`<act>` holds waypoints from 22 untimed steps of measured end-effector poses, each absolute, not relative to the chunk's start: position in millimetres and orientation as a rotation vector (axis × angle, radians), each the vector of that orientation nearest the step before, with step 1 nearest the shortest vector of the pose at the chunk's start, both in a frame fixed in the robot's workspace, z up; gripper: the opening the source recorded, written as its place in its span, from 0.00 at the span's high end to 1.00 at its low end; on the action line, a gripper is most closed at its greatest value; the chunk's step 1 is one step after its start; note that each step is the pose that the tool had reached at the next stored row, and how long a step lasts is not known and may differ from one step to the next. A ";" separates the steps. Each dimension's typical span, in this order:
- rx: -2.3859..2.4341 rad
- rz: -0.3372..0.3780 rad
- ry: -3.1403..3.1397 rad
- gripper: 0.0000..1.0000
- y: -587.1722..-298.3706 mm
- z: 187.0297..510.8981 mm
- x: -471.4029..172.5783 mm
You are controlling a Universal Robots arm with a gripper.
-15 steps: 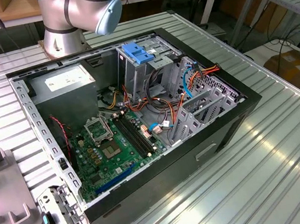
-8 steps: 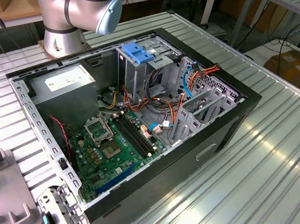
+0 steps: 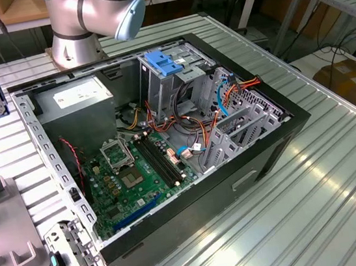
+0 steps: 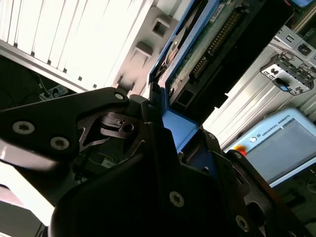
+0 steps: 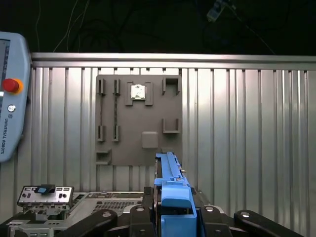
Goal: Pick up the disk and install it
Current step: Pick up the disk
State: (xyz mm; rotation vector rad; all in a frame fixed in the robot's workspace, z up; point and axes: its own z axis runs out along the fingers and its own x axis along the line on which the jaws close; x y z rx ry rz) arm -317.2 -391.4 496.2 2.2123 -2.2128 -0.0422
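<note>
gripper [image 5: 174, 213]: jaws clenched on disk [image 5: 169, 178] | disk sat edge-on between jaws, blue carrier end pinched | hung clear of grey fixture plate [image 5: 140, 126]

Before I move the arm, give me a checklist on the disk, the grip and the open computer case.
1. Dark hard disk in its bright blue plastic carrier clamped in the black gripper: ok.
2. Disk lifted off the grey slotted fixture plate: ok.
3. Black computer case open on top: ok.
4. Drive bay under the light-blue slotted bracket free: cannot tell.
5. Orange and red cables clear of that bay: cannot tell.
</note>
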 end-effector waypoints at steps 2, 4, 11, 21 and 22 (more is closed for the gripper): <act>2.212 -0.042 -2.213 0.63 -392.4 496.3 -311.9; 2.212 -0.042 -2.213 0.63 -393.1 496.2 -306.8; 2.212 -0.042 -2.213 0.63 -395.3 496.2 -292.9; 2.212 -0.042 -2.213 0.63 -397.8 496.2 -273.2; 2.212 -0.042 -2.213 0.63 -398.0 496.2 -271.6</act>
